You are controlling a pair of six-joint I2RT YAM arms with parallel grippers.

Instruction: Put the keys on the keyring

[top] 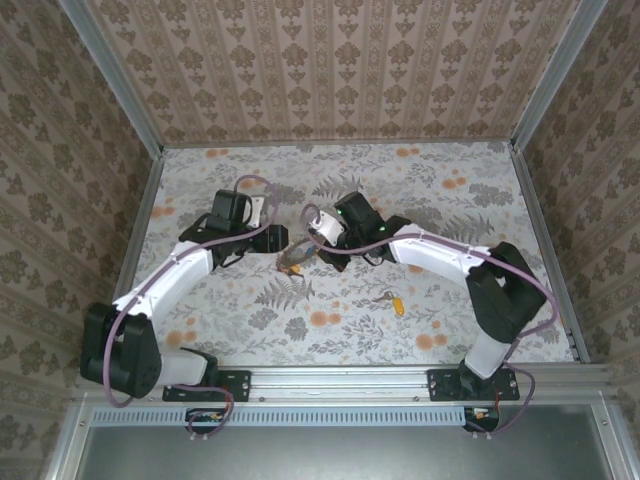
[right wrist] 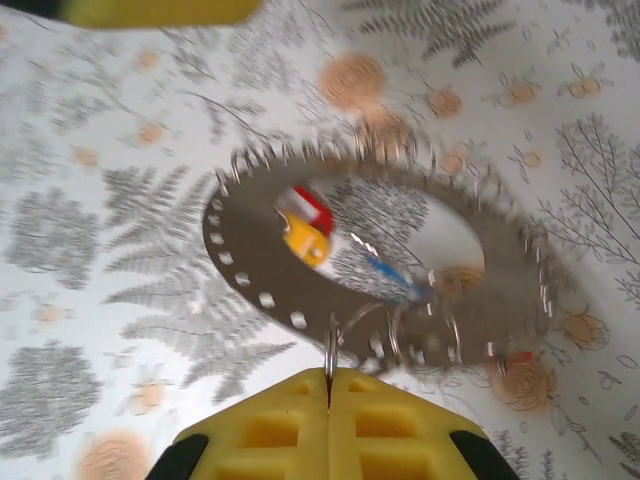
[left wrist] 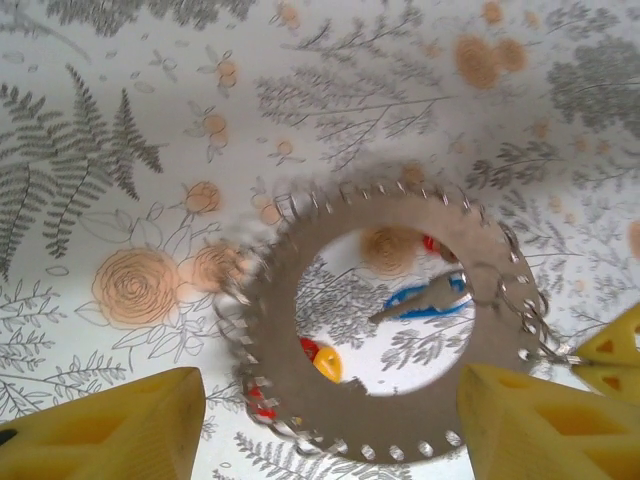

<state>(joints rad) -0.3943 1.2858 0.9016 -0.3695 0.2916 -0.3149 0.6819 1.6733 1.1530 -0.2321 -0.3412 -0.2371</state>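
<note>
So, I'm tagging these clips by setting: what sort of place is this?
Probably a purpose-built robot test booth, not a home: wallpapered panels box in a floral tabletop, aluminium rails frame it, and two robot arms are bolted to the near edge.

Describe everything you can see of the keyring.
The keyring is a flat, grey-brown, metallic-looking loop with a wide opening, small holes round its rim and thin wire loops threaded through them. Behind it lies the floral table. The shut right end effector pinches one wire loop at its edge. Blue-, red- and yellow-headed keys show through its opening; whether they hang on it is unclear.
</note>
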